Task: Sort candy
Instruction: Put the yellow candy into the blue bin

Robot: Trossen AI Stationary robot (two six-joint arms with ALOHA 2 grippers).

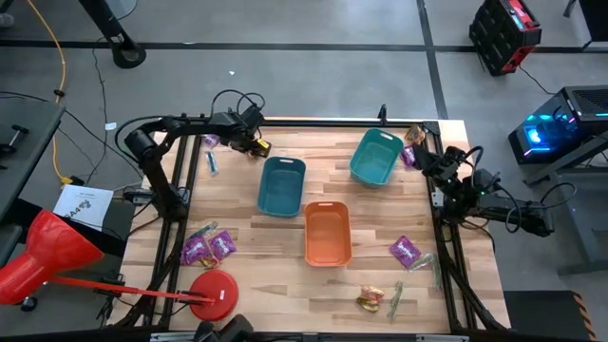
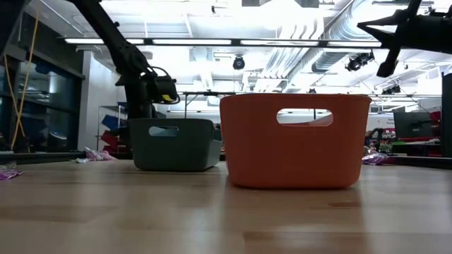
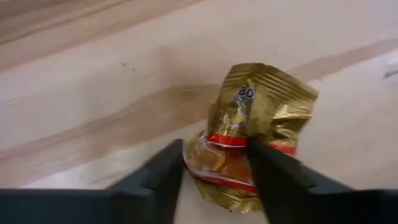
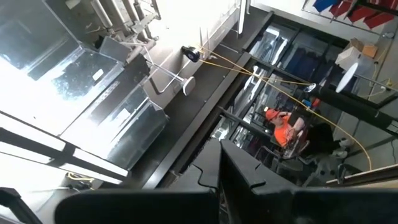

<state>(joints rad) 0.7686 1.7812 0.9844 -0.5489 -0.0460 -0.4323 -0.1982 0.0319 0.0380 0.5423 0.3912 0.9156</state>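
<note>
Left wrist view: my left tool is closing on a gold candy, still on the surface, for binning; right tool shut, parked.

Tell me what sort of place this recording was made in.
Most likely a robotics lab or workshop. The low view looks past the wooden table into a large hall with bare ceiling ducts and strip lights; from above, cables trail over a grey concrete floor.
</note>
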